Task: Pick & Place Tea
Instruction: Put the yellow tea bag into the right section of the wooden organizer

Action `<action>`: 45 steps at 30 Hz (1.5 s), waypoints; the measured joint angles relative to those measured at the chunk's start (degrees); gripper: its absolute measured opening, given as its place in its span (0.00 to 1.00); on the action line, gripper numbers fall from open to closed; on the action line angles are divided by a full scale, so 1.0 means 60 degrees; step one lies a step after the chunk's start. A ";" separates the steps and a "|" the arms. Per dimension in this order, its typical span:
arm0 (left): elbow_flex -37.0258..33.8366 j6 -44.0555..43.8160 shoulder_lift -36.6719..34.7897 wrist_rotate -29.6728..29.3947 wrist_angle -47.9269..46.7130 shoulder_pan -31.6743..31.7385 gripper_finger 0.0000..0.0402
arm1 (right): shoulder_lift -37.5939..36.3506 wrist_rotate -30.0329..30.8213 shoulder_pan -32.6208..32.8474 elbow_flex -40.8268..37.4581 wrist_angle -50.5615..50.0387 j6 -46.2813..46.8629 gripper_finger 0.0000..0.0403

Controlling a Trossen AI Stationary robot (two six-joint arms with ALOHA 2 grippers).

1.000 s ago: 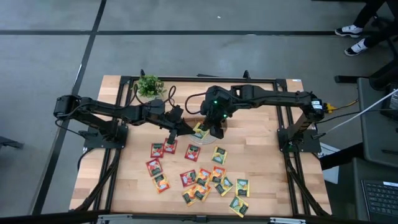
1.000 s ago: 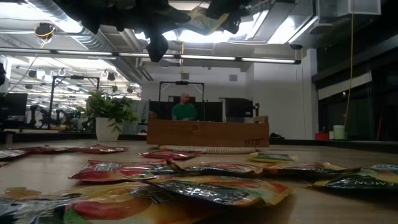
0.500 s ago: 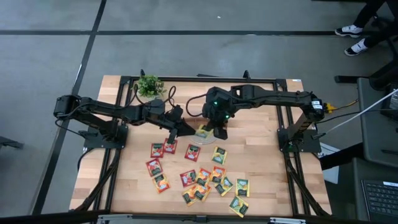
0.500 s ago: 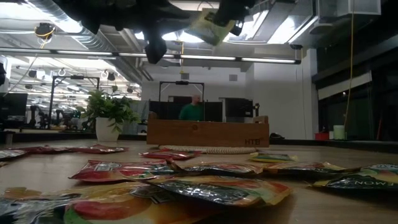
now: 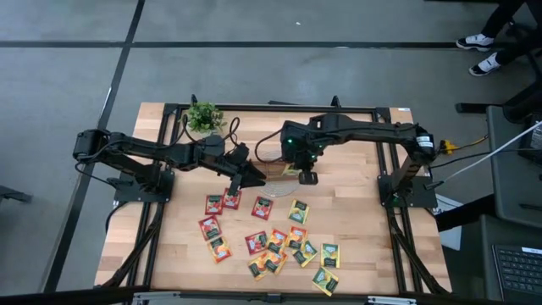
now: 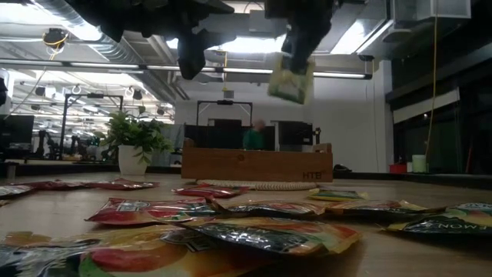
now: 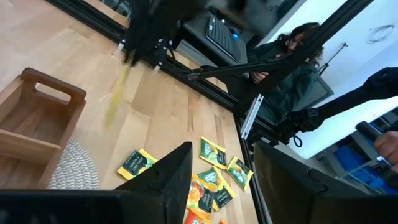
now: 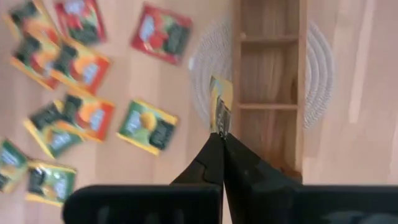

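Observation:
My right gripper (image 6: 302,48) is shut on a yellow-green tea sachet (image 6: 290,79), high above the table. In the right wrist view the sachet (image 8: 220,102) shows edge-on over the long wooden tray (image 8: 270,81). My left gripper (image 7: 217,186) stands open with nothing between its fingers, just left of the right gripper (image 5: 307,176) in the high view. Several red, orange and yellow-green sachets (image 5: 271,237) lie flat on the near half of the table. My right gripper pinches the sachet's upper edge (image 6: 297,65) between its two fingers. The fingers (image 8: 214,146) point down from above. The sachet hangs below them, nearly upright, clear of the table and the tray.
The tray (image 6: 257,163) rests on a round woven mat (image 8: 205,74) at the table's middle far part. A small potted plant (image 5: 204,117) stands at the far left. A person (image 7: 292,68) sits beyond the table's right side. Bare wood lies right of the tray.
The sachet was between both grippers a second ago. My left gripper has let go of it, and my right gripper has carried it toward the table's right edge. The sachet, tilted before, now hangs down below the right fingers.

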 joint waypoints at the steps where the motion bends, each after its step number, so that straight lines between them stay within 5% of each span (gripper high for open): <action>1: 0.0000 0.0000 0.0000 0.0000 -0.0004 0.0000 0.42 | 0.0080 0.0057 -0.0052 0.0000 -0.0057 -0.0173 0.00; 13: 0.0000 0.0000 0.0000 -0.0068 -0.0004 0.0018 0.42 | 0.1014 0.1019 -0.0682 -0.0004 -0.0351 -0.1571 0.00; 32: 0.0000 0.0000 0.0000 -0.0113 -0.0004 0.0018 0.42 | 0.1104 0.0755 -0.1274 -0.0004 -0.0085 -0.1856 0.00; 45: 0.0000 0.0000 0.0000 -0.0117 -0.0004 0.0018 0.42 | 0.1091 0.0579 -0.1205 -0.1311 0.0706 -0.1496 0.00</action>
